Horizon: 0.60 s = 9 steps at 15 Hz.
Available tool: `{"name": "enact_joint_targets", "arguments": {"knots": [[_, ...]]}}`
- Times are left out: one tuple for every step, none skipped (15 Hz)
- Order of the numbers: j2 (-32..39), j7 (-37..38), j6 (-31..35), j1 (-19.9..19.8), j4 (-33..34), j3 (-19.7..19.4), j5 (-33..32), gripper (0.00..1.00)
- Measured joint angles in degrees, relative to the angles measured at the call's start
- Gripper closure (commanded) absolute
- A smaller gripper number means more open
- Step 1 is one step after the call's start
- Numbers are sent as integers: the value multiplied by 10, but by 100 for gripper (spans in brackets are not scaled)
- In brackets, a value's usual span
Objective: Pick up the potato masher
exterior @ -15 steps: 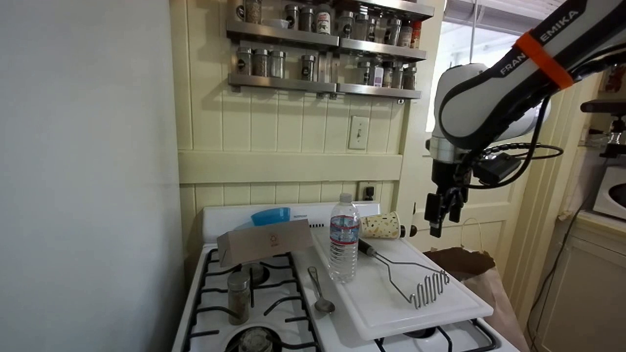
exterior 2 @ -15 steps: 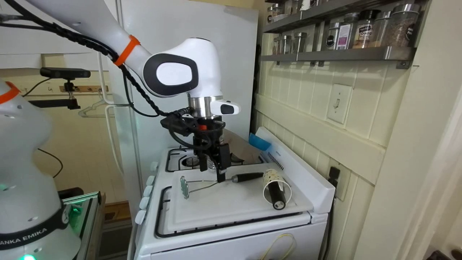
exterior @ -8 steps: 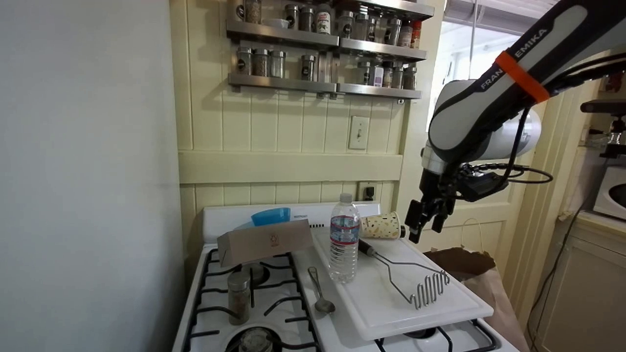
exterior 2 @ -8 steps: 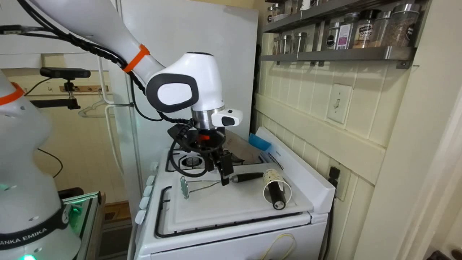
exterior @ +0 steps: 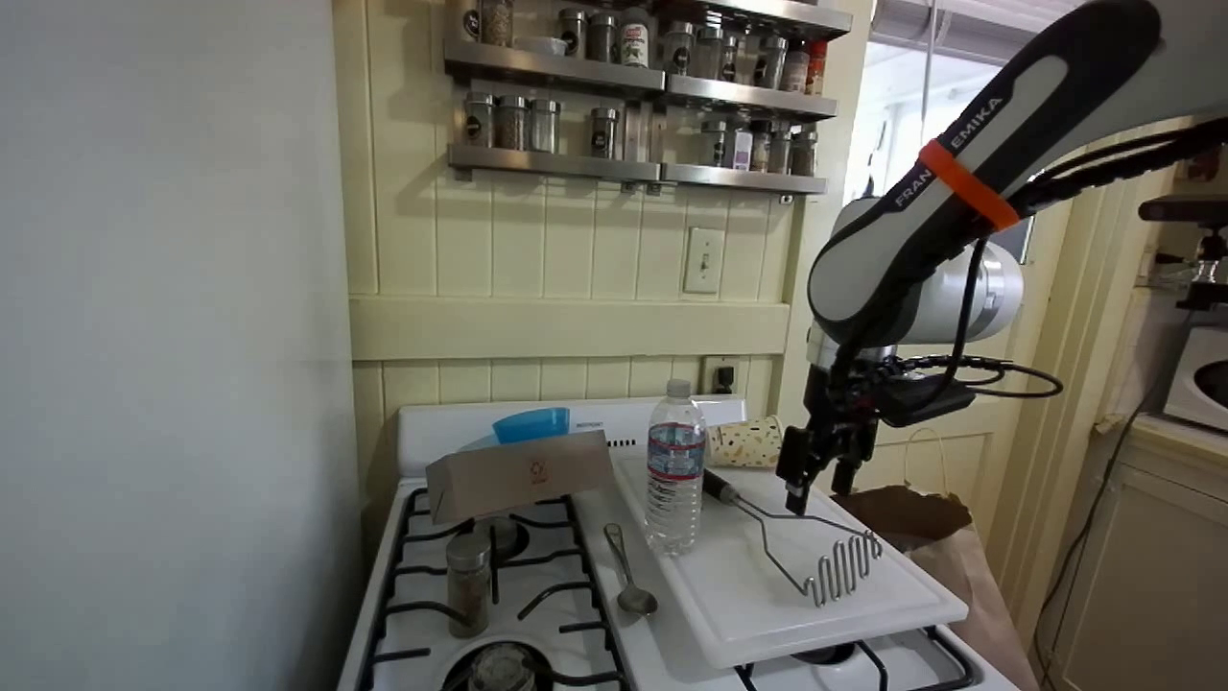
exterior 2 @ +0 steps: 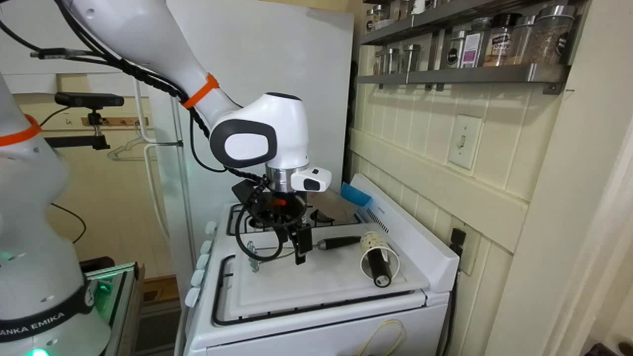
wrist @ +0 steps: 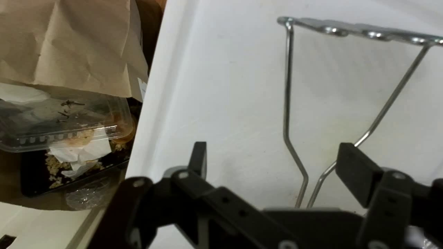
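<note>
The potato masher, with a silvery zigzag wire head (exterior: 842, 568) and a dark handle (exterior 2: 339, 242), lies on a white board (exterior: 748, 600) on the stove. My gripper (exterior: 820, 488) is open and empty above the board, over the masher's wire part. In the wrist view the gripper's fingers (wrist: 271, 150) are wide apart. The masher's two wires (wrist: 287, 103) run down between them, and the right finger overlaps one wire from the camera's angle. The handle is hidden behind the gripper body in the wrist view. The gripper also shows in an exterior view (exterior 2: 295, 249).
A water bottle (exterior: 674, 480) stands on the board left of the masher. A speckled cup (exterior 2: 372, 242) lies on its side near the handle, with a black-handled thing (exterior 2: 380, 269) in it. An open paper bag (wrist: 79, 45) is beside the stove. A spoon (exterior: 633, 600) lies left of the board.
My gripper has moved down towards the board and, in an exterior view, to the left, now over the masher's wires. The masher and other objects have not moved.
</note>
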Motion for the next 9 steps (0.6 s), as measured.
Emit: {"name": "enact_joint_targets", "arguments": {"knots": [[7, 0, -1, 0, 1, 3, 0, 24], [13, 0, -2, 0, 2, 4, 0, 26], [18, 0, -3, 0, 3, 6, 0, 33], [23, 0, -5, 0, 4, 7, 0, 38], [27, 0, -9, 0, 5, 8, 0, 42], [30, 0, -14, 0, 7, 8, 0, 41], [31, 0, -20, 0, 8, 9, 0, 47], [31, 1, -25, 0, 8, 10, 0, 45], [31, 2, -30, 0, 8, 12, 0, 49]]}}
